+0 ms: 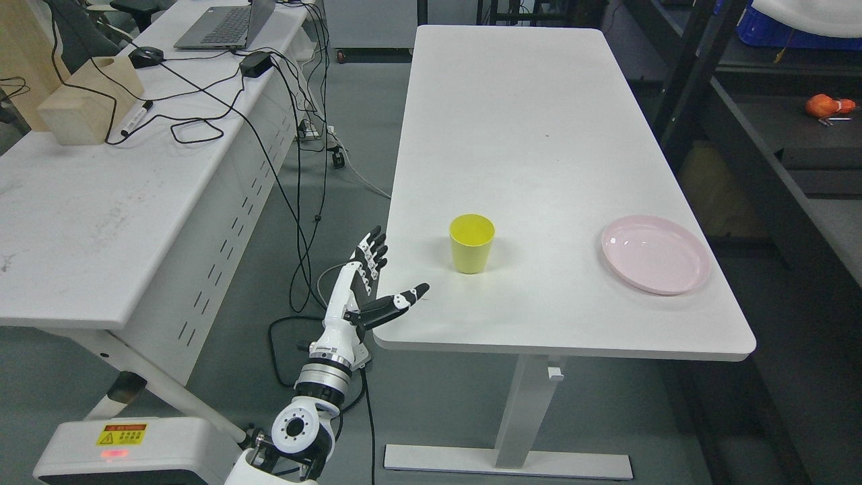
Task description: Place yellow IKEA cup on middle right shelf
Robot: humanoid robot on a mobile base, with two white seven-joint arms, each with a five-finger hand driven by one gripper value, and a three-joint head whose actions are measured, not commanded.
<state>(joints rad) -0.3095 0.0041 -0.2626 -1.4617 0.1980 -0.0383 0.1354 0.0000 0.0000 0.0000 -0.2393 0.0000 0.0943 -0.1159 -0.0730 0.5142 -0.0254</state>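
Reaching from the tabletop [539, 121] edge, left robot hand [367, 286] spread wide, empty, thumb aimed at upright cup [471, 244] for side grasp.

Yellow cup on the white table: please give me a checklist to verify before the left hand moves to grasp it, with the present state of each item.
1. Yellow cup stands upright on the white table: ok.
2. Left hand is open, fingers spread, holding nothing: ok.
3. Path between the hand and the cup is free of other things: ok.
4. Pink plate lies apart from the cup, on its far side from the hand: ok.
5. Cup is empty: seems ok, only yellow interior shows.
6. Middle right shelf is free to receive the cup: cannot tell, only part of the dark shelving shows.
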